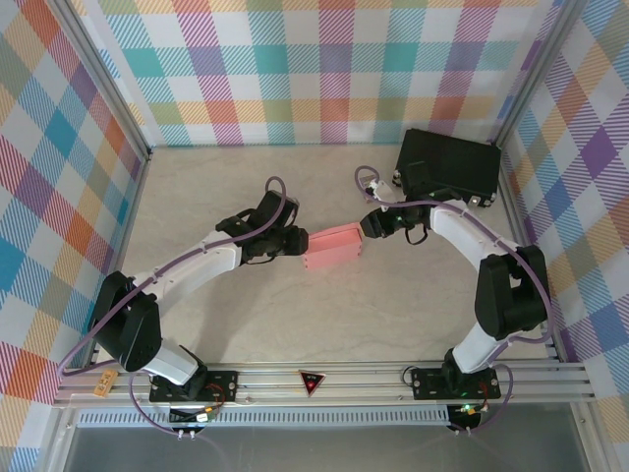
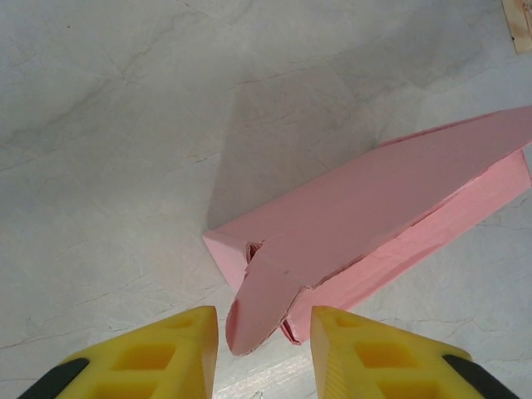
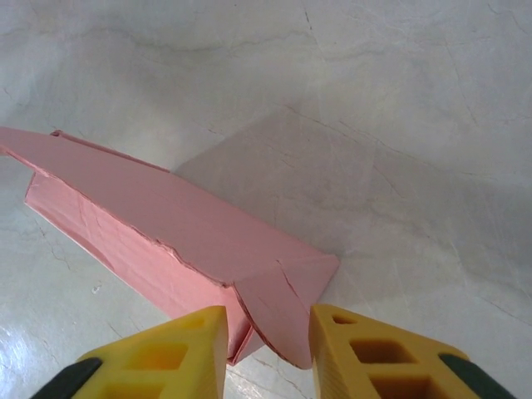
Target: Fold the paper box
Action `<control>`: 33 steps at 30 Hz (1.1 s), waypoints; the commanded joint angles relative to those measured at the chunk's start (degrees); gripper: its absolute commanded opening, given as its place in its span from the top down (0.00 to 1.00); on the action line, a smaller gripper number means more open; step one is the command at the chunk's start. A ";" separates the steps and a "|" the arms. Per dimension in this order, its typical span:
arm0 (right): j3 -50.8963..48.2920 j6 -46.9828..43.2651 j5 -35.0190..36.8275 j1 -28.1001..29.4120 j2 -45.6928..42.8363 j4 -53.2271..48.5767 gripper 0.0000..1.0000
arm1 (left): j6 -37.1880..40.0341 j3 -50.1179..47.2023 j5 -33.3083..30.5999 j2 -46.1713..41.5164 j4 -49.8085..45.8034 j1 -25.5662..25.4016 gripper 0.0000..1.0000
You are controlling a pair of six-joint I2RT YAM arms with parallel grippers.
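**Top external: paper box between two grippers at frame centre**

Seen from the top external view at centre frame: the paper box [image 1: 334, 246], plain salmon pink, lying on the pale marbled table [image 1: 324, 315] as a flattish oblong running from lower left to upper right. Flanked at its left end by the left gripper [image 1: 295, 241] and at its right end by the right gripper [image 1: 371, 224], each right up against it. Further to the upper right, near the back wall, a black hard case [image 1: 447, 162], well apart from the box.

From the left wrist view: yellow fingers of the left gripper [image 2: 264, 314] apart at the bottom edge, either side of a rounded end flap of the box [image 2: 374, 199]. Hard to tell whether either finger actually presses the flap. Box body stretching away toward the right edge, top panel tilted over a lower side wall. At the upper right corner, a sliver of tan card [image 2: 519, 23], print too blurred to read.

From the right wrist view: much the same, mirrored. Fingers of the right gripper [image 3: 268, 312] apart at the bottom edge, straddling the other end flap, with the box [image 3: 166, 216] running off to the upper left. Contact with the flap not clear here either.

No writing on the box itself. On the front rail, a small red triangular mark [image 1: 312, 382] and, at lower left, a tan tag [image 1: 103, 383], both too small to read.
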 commanded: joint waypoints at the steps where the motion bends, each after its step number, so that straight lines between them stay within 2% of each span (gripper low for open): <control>1: 1.59 0.59 -1.71 0.52 0.64 -1.13 0.72 | -0.06 0.26 1.01 1.02 0.40 0.57 0.67; 16: 2.47 2.44 -1.79 1.22 1.68 -1.21 0.82 | -0.70 0.80 3.04 2.43 1.43 0.57 0.83; 33: 4.93 3.58 -2.28 2.28 4.04 -3.74 0.86 | -0.82 1.27 4.14 3.82 1.22 0.57 0.89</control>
